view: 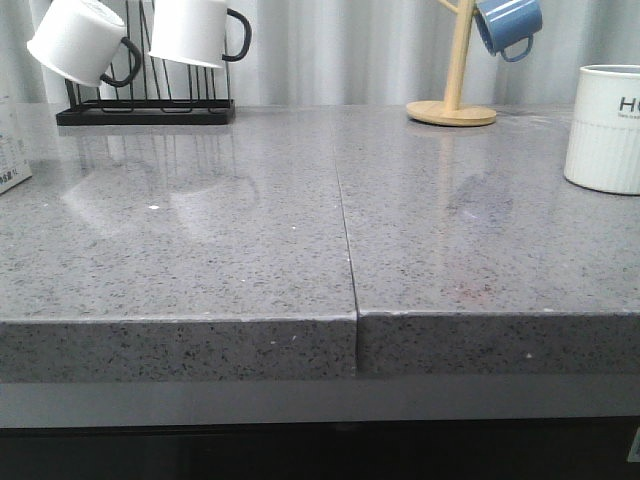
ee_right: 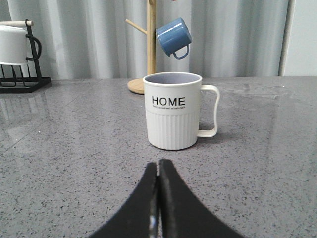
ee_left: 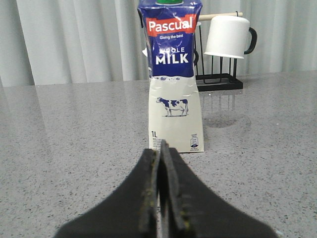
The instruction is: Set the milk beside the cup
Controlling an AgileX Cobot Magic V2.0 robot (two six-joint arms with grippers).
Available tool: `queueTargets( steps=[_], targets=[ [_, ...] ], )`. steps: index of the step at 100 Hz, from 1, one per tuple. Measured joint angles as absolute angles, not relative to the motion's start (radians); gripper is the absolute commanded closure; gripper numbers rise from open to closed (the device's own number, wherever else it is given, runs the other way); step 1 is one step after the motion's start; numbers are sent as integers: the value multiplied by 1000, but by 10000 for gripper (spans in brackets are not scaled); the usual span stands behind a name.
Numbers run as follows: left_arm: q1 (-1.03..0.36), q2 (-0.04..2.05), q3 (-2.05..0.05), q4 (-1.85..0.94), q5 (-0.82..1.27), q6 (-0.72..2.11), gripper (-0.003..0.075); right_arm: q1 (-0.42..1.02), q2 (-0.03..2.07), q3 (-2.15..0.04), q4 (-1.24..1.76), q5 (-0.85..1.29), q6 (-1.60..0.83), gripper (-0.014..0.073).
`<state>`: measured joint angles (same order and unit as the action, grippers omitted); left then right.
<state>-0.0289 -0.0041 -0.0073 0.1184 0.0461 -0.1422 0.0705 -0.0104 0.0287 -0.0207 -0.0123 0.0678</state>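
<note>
The milk (ee_left: 175,74), a tall white carton with a dark blue top and a cow picture, stands upright on the grey counter; in the front view only its edge (view: 10,150) shows at the far left. My left gripper (ee_left: 162,151) is shut and empty, a short way in front of the carton. The cup (ee_right: 173,110), a white ribbed mug lettered "HOME" with a white loop handle, stands at the far right of the front view (view: 604,128). My right gripper (ee_right: 159,164) is shut, empty, short of the cup. Neither gripper shows in the front view.
A black wire rack (view: 145,105) with two white black-handled mugs (view: 200,30) stands at the back left. A wooden mug tree (view: 455,95) with a blue mug (view: 508,25) stands at the back right. A seam (view: 345,230) splits the grey counter.
</note>
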Motion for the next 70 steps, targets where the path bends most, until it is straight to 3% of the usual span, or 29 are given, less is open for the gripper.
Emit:
queueTargets(
  steps=[39,70],
  targets=[
    [-29,-4,-7,118,46,-142,741,71,-10,27,-21,-46,68,662],
    [-29,-4,-7,118,46,-142,741,71,62,-178,-19,172,68,662]
  ],
)
